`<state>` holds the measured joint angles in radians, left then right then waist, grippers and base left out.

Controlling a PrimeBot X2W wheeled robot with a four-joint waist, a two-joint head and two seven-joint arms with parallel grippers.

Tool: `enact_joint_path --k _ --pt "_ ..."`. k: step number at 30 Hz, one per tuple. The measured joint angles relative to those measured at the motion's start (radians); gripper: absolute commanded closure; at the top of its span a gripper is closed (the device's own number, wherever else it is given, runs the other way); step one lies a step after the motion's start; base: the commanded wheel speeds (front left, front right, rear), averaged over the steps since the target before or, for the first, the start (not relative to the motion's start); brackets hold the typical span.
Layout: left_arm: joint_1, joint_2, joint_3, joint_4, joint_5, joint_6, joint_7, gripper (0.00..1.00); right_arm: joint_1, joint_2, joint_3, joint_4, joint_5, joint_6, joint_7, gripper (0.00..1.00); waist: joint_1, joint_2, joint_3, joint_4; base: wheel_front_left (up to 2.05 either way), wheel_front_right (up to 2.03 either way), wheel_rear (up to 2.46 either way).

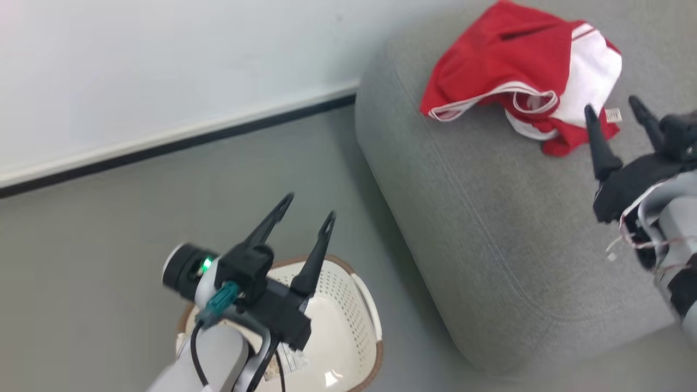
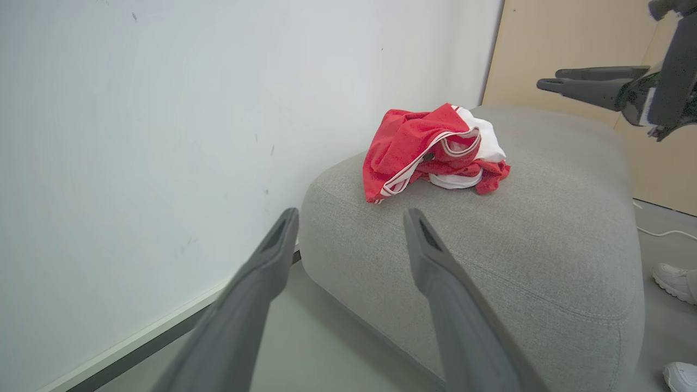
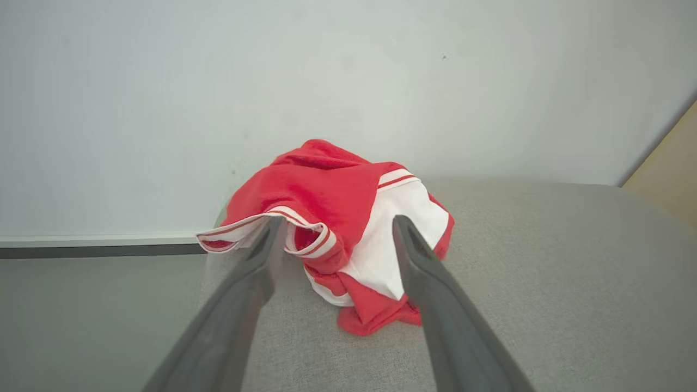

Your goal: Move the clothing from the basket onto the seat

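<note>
The white wall [image 1: 163, 65] is the biggest thing. It stands far out past the fingertips of both grippers. The grey floor [image 1: 136, 228] lies under the left gripper [image 1: 309, 207] and runs up to the wall.

The seat [image 1: 490, 218] is big, grey and soft, with round edges. It sits off to the right side of the left gripper and lies right under the right gripper [image 1: 611, 104]. A light brown board [image 2: 572, 49] stands behind the seat, past the right gripper.

The basket [image 1: 348, 310] is on the floor, just under the left gripper and its arm. It is cream-white with little holes and a brown rim. The arm hides much of its inside.

The clothing [image 1: 490, 49] lies in a crumpled heap on the seat, near the edge next to the wall. It is red with broad white bands and white trim. It is just ahead of the right gripper's fingertips, and from the right wrist it shows between the two fingers. The right gripper hangs in the air above the seat and does not touch the cloth. The clothing is well apart from the left gripper.

Both grippers have their two dark fingers spread apart, and both hold nothing.

A person's white shoe [image 2: 675, 280] rests on the floor beside the seat, below the right gripper.
</note>
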<state>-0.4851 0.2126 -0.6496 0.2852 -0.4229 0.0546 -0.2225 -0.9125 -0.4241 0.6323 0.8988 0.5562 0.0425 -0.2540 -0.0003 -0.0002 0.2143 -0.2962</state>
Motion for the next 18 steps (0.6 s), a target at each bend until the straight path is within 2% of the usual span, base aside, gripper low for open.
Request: enact_joint_path --k 10,18 --pt "0.165 0.041 0.079 0.038 -0.049 0.035 -0.011 0.0 0.193 0.034 -0.02 -0.091 0.012 -0.028 0.0 0.0 0.0 0.0 -0.116 0.09 0.0 0.0 0.0" --pt "0.334 0.099 0.181 0.0 -0.077 0.061 -0.022 0.0 0.383 0.079 -0.038 -0.247 0.026 -0.089 0.0 0.0 0.0001 0.0001 -0.21 0.184 0.0 0.0 0.0"
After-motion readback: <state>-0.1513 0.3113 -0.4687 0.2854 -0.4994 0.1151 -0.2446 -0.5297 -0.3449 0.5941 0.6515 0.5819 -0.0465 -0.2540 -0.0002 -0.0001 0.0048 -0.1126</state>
